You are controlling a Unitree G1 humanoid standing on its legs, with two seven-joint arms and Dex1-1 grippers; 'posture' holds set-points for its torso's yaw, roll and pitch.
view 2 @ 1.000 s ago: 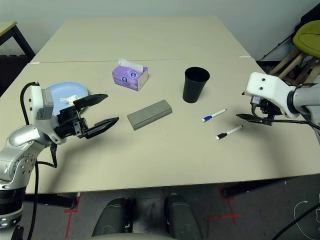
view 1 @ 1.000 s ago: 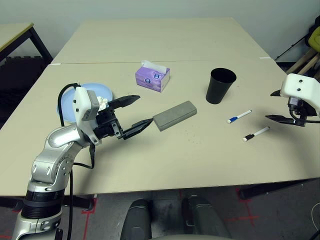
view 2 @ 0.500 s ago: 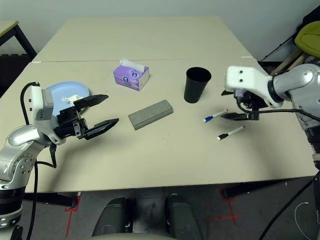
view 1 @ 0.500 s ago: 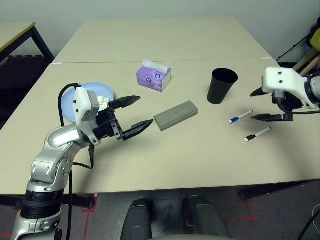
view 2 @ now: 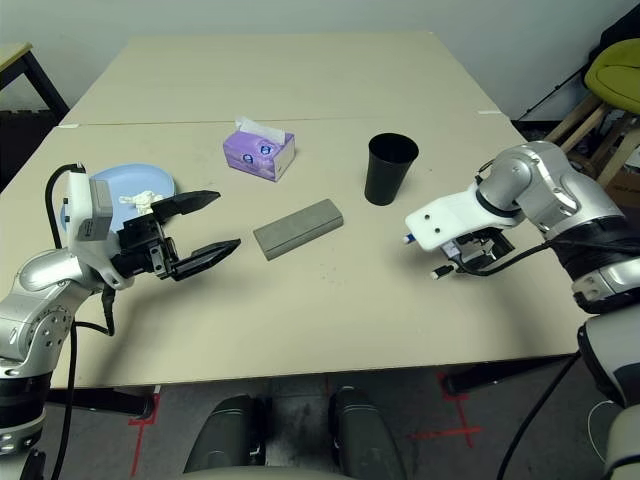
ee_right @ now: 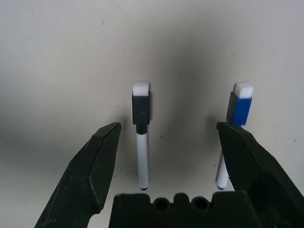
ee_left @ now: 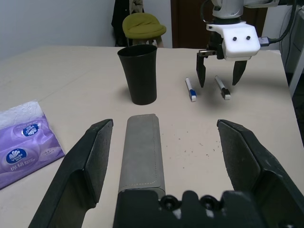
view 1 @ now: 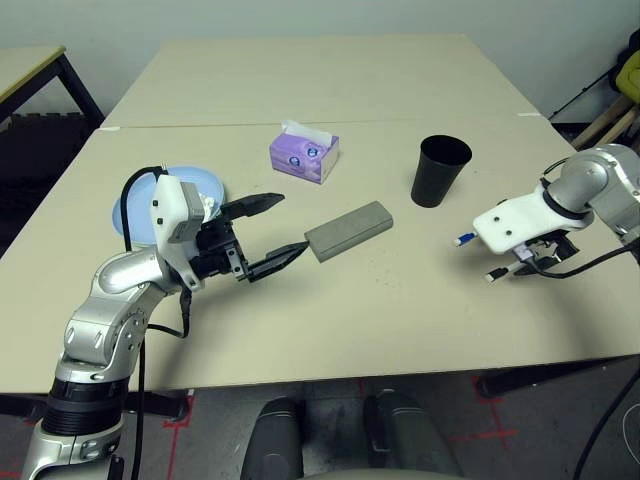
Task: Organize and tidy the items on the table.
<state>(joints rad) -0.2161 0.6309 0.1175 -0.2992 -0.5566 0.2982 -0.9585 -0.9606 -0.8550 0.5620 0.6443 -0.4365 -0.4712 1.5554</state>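
My right gripper points down at the table near its right side, open. A white pen with a black cap lies between its fingers, and a blue-capped pen lies by one finger. The black cup stands just beyond them. My left gripper hovers open left of centre, its fingers stopping short of the near end of the grey glasses case. Behind the left wrist, crumpled white tissue lies on a blue plate.
A purple tissue box sits behind the case. A like beige table adjoins at the back. A yellow-green seat stands past the right edge. Bare tabletop lies along the front.
My right gripper has swung in from the right edge, turned downward and come down over the two pens. The left arm has stayed where it was.
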